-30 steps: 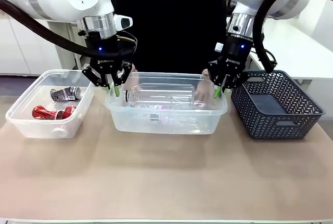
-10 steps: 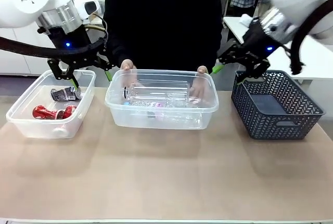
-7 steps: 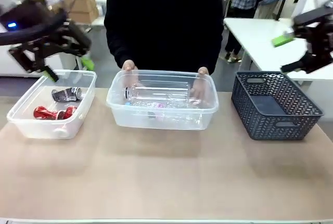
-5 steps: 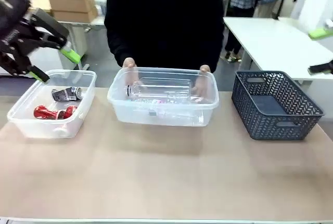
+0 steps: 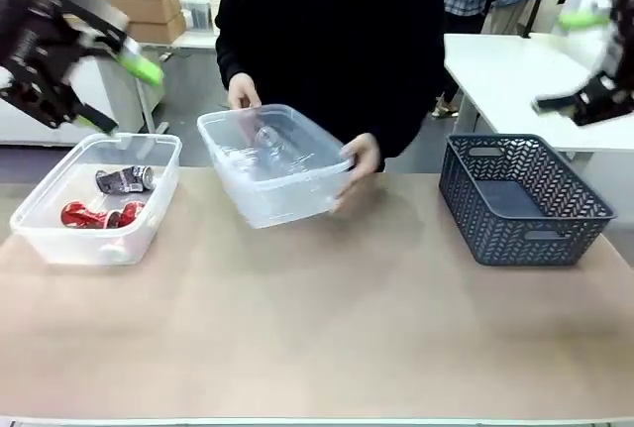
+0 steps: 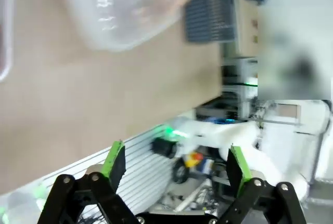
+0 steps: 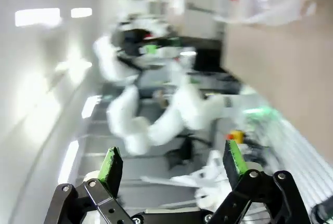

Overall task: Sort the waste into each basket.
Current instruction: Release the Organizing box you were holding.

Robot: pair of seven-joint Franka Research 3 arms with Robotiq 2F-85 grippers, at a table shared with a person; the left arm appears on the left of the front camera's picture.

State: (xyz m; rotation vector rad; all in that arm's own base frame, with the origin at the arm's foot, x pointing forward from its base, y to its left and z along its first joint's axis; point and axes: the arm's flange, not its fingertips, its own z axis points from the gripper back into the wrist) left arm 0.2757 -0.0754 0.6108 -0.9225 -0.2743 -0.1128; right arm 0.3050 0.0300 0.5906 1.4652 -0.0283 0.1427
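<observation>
I count two clear tubs of thin, glossy plastic, both rectangular with rounded corners and rolled rims. The left tub (image 5: 94, 199) sits flat on the matte tan table (image 5: 317, 338) and holds three crushed cans: a dark silver can (image 5: 125, 179) toward its far side, a red can (image 5: 81, 215) nearer me, and a second red can (image 5: 129, 212) touching it on the side toward the middle. The other tub (image 5: 272, 164) is off the table, tilted, held by the person's two hands, one hand (image 5: 241, 92) at its far rim and the other hand (image 5: 359, 161) at the end nearest the basket. Through its wall I see a clear bottle (image 5: 260, 145) lying inside; I cannot tell how many bottles are in there, as the plastic blurs together. In my left wrist view that tub (image 6: 117, 11) shows as a pale see-through blur above the table. At the table's right end stands one dark grey basket (image 5: 525, 199) with lattice walls and slot handles. My left gripper (image 5: 114, 85) is raised above and behind the left tub, fingers spread wide with nothing between the green pads (image 6: 115, 159). My right gripper (image 5: 584, 60) is up at the right edge, above the basket and well apart from it, fingers likewise spread wide and empty, its green pads (image 7: 110, 165) far apart in its wrist view.
</observation>
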